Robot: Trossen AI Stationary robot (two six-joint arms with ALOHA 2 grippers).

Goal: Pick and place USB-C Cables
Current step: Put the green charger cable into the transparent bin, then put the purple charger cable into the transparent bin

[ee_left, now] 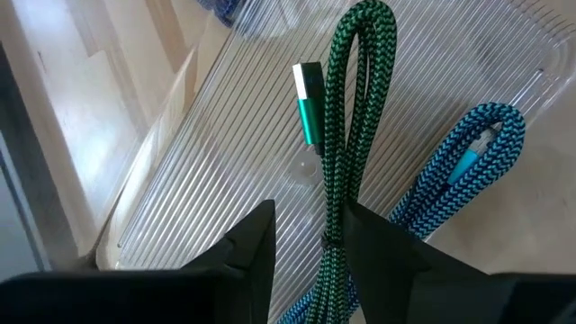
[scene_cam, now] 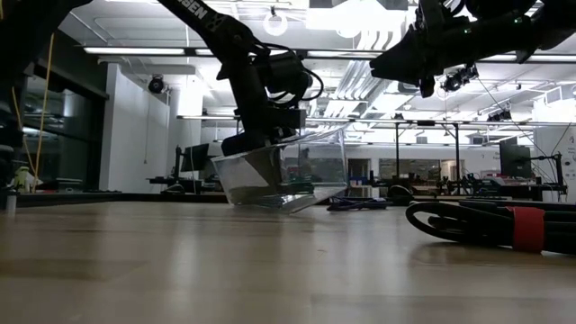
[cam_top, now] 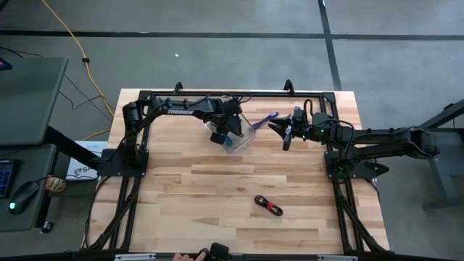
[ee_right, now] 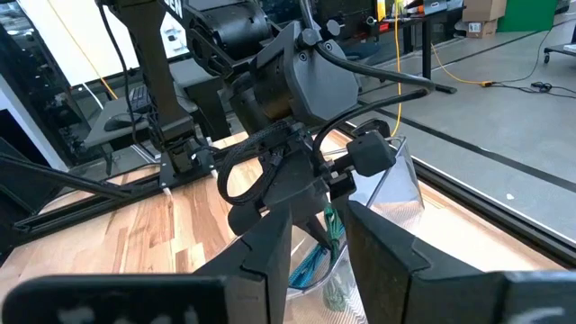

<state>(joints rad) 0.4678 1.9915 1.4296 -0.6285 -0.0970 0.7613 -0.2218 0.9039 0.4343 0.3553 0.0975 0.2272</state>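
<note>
Roughly half done, judging by how things lie. Two of four USB-C cables in the clear bin [cam_top: 250, 127], which sits toward 12 o'clock on the table [cam_top: 174, 210] and looks tipped up on one edge in the low view.

Inside the bin, in the left wrist view: green cable [ee_left: 360, 108] and teal cable [ee_left: 468, 153], side by side on the ribbed floor, touching near the fingers.

Left gripper [ee_left: 310, 220] down in the bin, fingers parted with the green cable running between them. Cable against one finger, daylight beside the other, so apparently not clamped. Reads as a drop-off, though a pick from the bin cannot be ruled out.

Left to place, two cables:
- Purple cable [cam_top: 270, 116], on the wood just beside the bin at its 2 o'clock, outside the wall.
- Black cable with red band [cam_top: 268, 206], well apart from the bin, toward 5 o'clock of the table centre, lying flat and untouched.

Right gripper [cam_top: 284, 136] at 3 o'clock of the bin, raised off the table, near the purple cable. Fingers apart with nothing between them in its own wrist view. Points toward the left arm and the bin.

Likely order, as a guess: purple next, being nearest the right gripper, then the black one.
</note>
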